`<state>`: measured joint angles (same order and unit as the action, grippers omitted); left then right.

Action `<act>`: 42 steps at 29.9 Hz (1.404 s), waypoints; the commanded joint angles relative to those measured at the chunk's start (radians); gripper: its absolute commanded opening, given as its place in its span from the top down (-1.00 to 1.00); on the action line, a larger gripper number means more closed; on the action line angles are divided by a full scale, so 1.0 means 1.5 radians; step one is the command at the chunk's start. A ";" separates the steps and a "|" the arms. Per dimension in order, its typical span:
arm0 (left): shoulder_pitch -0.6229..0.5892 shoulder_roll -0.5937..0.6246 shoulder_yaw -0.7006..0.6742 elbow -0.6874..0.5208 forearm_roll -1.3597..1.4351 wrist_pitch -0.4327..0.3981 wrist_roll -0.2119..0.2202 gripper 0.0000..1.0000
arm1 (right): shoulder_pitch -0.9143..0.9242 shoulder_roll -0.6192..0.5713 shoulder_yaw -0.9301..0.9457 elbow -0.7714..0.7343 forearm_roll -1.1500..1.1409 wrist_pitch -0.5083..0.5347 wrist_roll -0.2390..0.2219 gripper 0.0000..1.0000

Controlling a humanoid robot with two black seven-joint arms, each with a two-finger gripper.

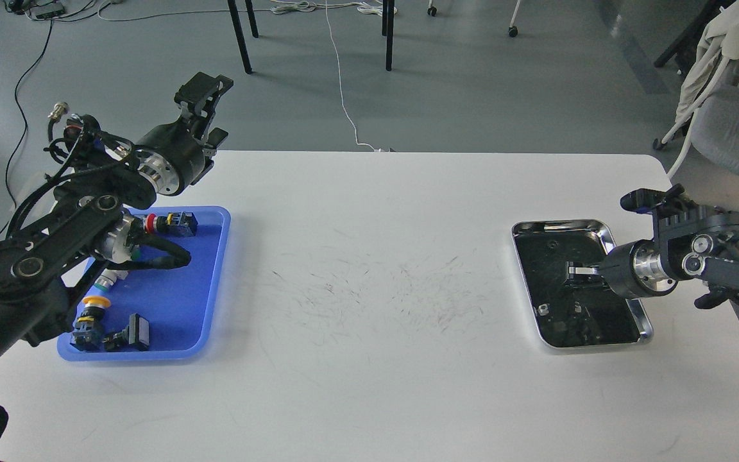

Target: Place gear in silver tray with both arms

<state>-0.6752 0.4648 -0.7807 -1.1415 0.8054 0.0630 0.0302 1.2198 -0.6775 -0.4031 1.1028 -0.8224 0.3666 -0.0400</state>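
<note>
white scuffed table [369, 269]; grey floor, chair legs, cables beyond. left gripper [206, 106] raised above blue tray [215, 282], fingers apart. right gripper [575, 273] over silver tray [526, 282], state can't tell.

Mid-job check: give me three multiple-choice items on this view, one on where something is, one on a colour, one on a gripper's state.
1. Where does the silver tray lie on the table?
A. right side
B. left side
C. centre

2. What colour is the tray holding the small parts?
A. red
B. blue
C. green

3. How is the left gripper placed?
A. raised above the table's far edge
B. pressed into the silver tray
C. lying flat on the table centre

Answers: 1 A, it sits near the right arm, whose right gripper reaches over it. 2 B, the blue tray lies at left. 3 A, it points up beyond the blue tray.
</note>
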 commanded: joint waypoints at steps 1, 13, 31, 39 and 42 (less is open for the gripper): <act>-0.001 0.002 0.001 0.002 0.001 0.000 -0.001 -0.95 | 0.000 -0.007 0.050 0.003 0.005 0.002 0.000 -0.97; -0.002 0.002 -0.009 0.013 -0.007 0.005 -0.001 -0.95 | -0.035 -0.058 0.474 -0.103 0.300 -0.009 0.001 -0.97; -0.012 -0.161 -0.202 0.181 -0.176 0.010 -0.008 -0.96 | -0.430 0.068 0.807 -0.103 0.790 0.073 0.060 -0.98; -0.002 -0.199 -0.263 0.192 -0.192 0.008 -0.015 -0.96 | -0.433 0.097 0.828 -0.116 0.788 0.060 0.079 -0.98; -0.001 -0.199 -0.263 0.191 -0.211 0.008 -0.018 -0.96 | -0.428 0.099 0.831 -0.136 0.788 0.061 0.080 -0.98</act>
<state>-0.6781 0.1662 -1.1708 -0.8531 0.5129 0.0753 0.0077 0.5711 -0.5328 0.8388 0.9208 0.3591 0.4578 0.0780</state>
